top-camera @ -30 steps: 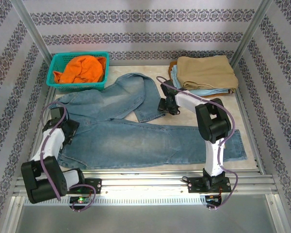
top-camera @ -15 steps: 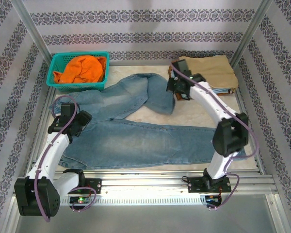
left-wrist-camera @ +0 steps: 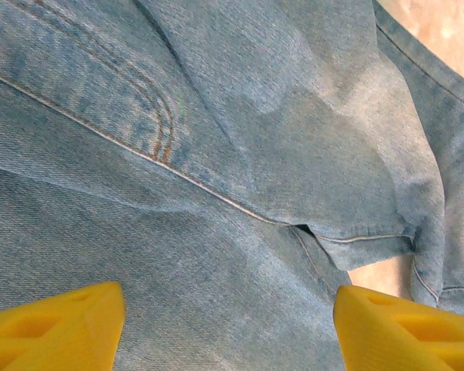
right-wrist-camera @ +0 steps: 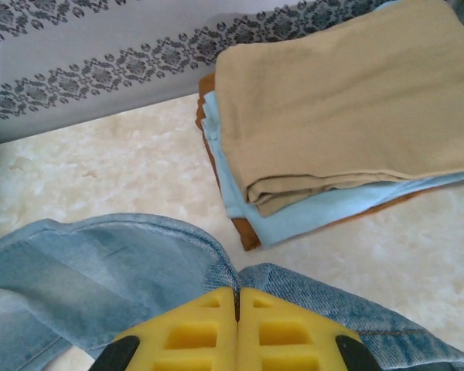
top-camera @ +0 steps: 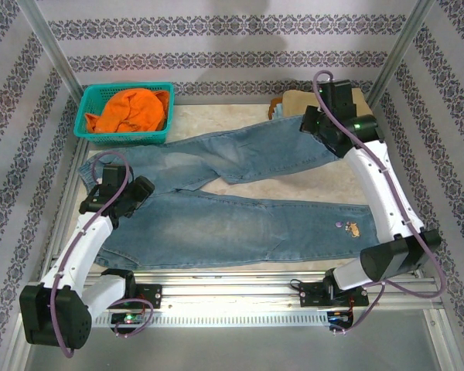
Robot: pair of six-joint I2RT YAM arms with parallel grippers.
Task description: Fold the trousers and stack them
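Now right gripper clamped on one trousers leg; left gripper spread wide, over denim.

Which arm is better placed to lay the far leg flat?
Right: the right gripper is shut on the far leg of the jeans; the left gripper hovers open over the crotch.

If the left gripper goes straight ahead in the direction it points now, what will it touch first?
Most likely the trousers: the left gripper stands open with denim near a seam directly ahead. How far away the cloth is, I cannot tell.
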